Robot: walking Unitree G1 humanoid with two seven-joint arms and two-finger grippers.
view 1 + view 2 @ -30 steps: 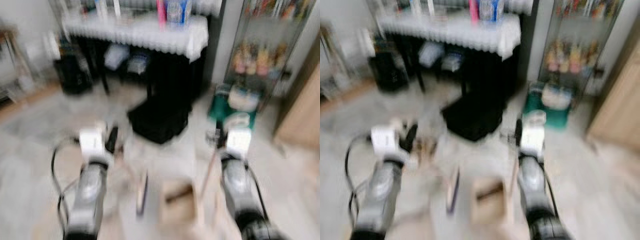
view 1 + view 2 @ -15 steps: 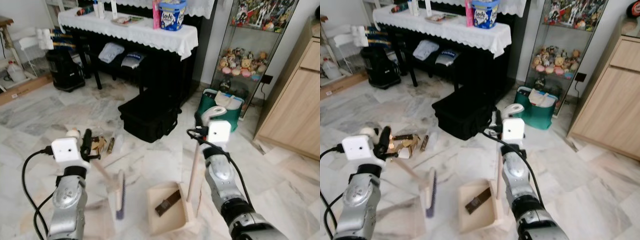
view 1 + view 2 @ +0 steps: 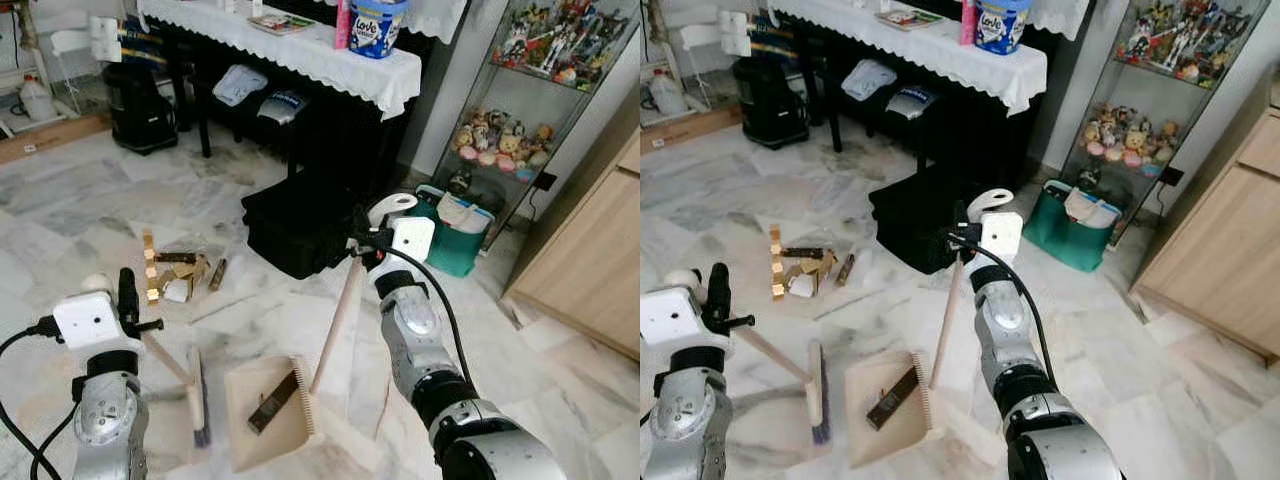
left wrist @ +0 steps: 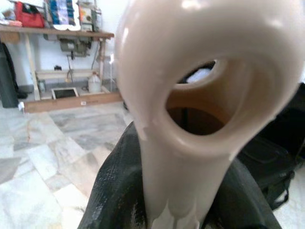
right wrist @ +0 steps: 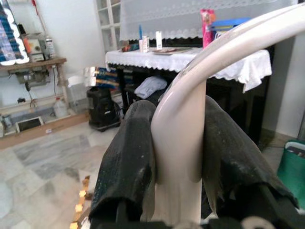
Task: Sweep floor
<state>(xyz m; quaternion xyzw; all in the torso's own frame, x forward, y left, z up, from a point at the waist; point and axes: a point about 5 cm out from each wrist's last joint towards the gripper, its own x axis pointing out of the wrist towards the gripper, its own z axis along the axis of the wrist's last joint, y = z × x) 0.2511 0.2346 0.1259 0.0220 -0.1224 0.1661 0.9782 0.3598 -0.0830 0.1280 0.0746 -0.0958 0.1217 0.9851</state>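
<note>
My left gripper [image 3: 128, 300] is shut on the cream handle [image 4: 200, 95] of a broom, black fingers [image 4: 114, 191] wrapped around it. The broom's head [image 3: 197, 395] rests on the marble floor at lower left. My right gripper [image 3: 362, 240] is shut on the long cream handle [image 3: 335, 320] of a dustpan [image 3: 262, 440], with a finger [image 5: 126, 157] on each side of it. The dustpan sits on the floor just right of the broom head, with a dark brown piece [image 3: 272, 402] in it. A pile of wooden blocks and scraps [image 3: 175, 275] lies on the floor ahead of the left gripper.
A black case [image 3: 295, 225] lies on the floor ahead, in front of a black piano with a white lace cloth [image 3: 300, 50]. A green bag [image 3: 455, 235] and a glass cabinet [image 3: 540, 90] stand to the right, then a wooden cabinet [image 3: 600, 270]. A black appliance [image 3: 135, 105] stands far left.
The picture was blurred a second ago and is sharp now. Both grippers, with broom and dustpan, have shifted left relative to the black case. Both grips are unchanged.
</note>
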